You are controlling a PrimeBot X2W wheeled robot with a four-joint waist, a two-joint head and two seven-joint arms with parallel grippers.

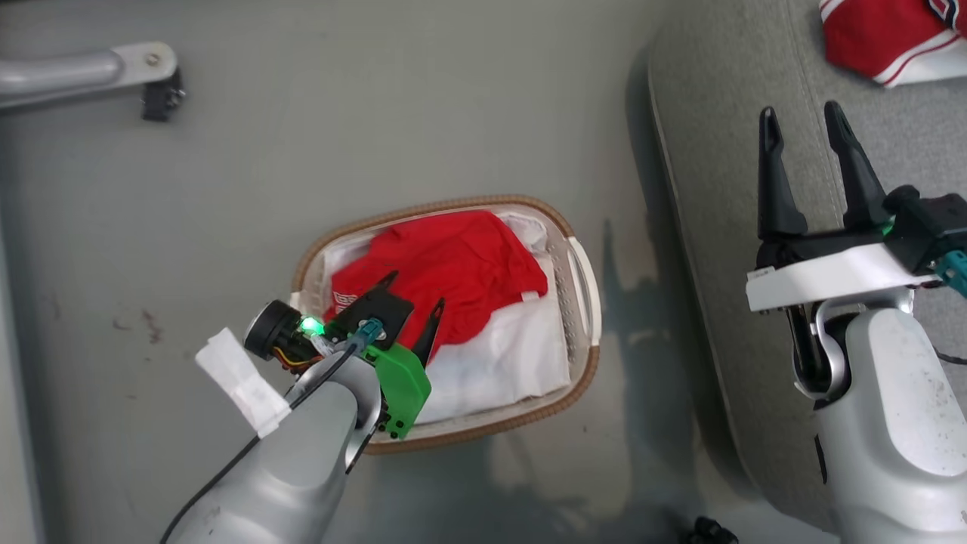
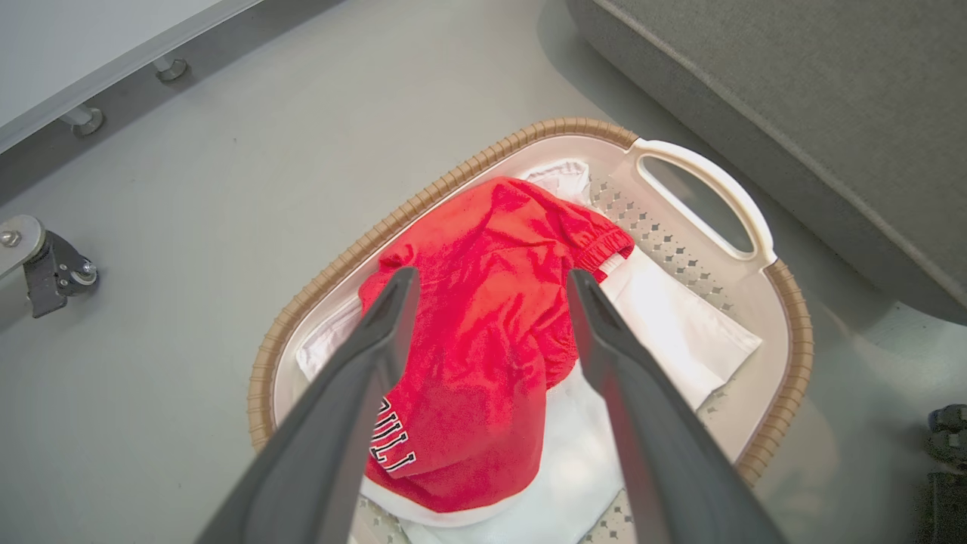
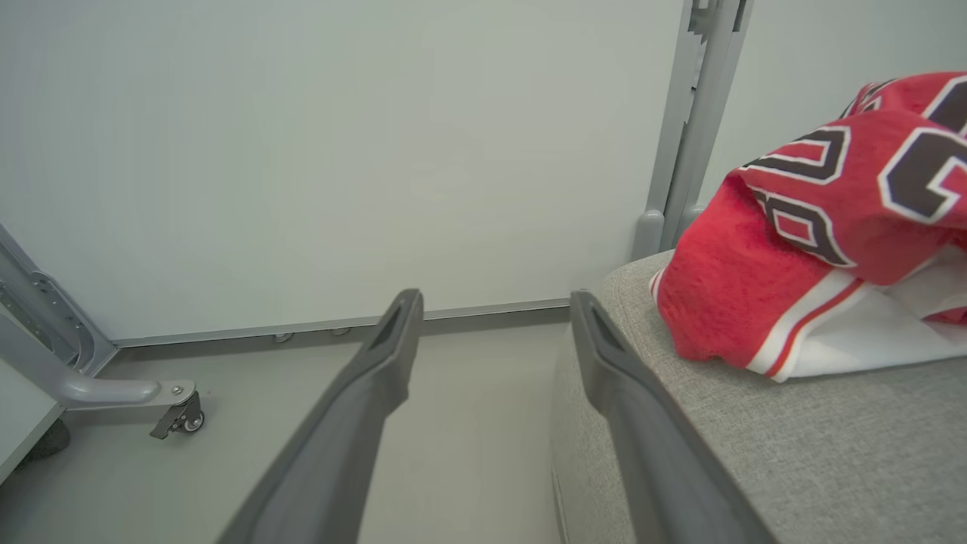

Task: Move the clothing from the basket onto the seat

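A red garment with white "BULLS" lettering [image 1: 453, 264] [image 2: 483, 355] lies crumpled in the oval white basket [image 1: 585, 295] [image 2: 786, 363] on white clothing [image 1: 514, 355]. My left gripper [image 1: 414, 293] [image 2: 491, 283] hangs open just above that garment, nothing between its fingers. The second red garment with black, white-edged letters rests on the grey seat [image 1: 725, 151] [image 3: 831, 446] at the far right. Over the seat's left edge my right gripper [image 1: 802, 121] [image 3: 495, 302] stands open and empty, short of that garment.
The basket stands on a grey floor [image 1: 378, 113] just left of the seat. A grey frame leg with a caster [image 1: 143, 72] [image 3: 177, 412] reaches in at the far left. A pale wall panel [image 3: 340, 151] stands behind.
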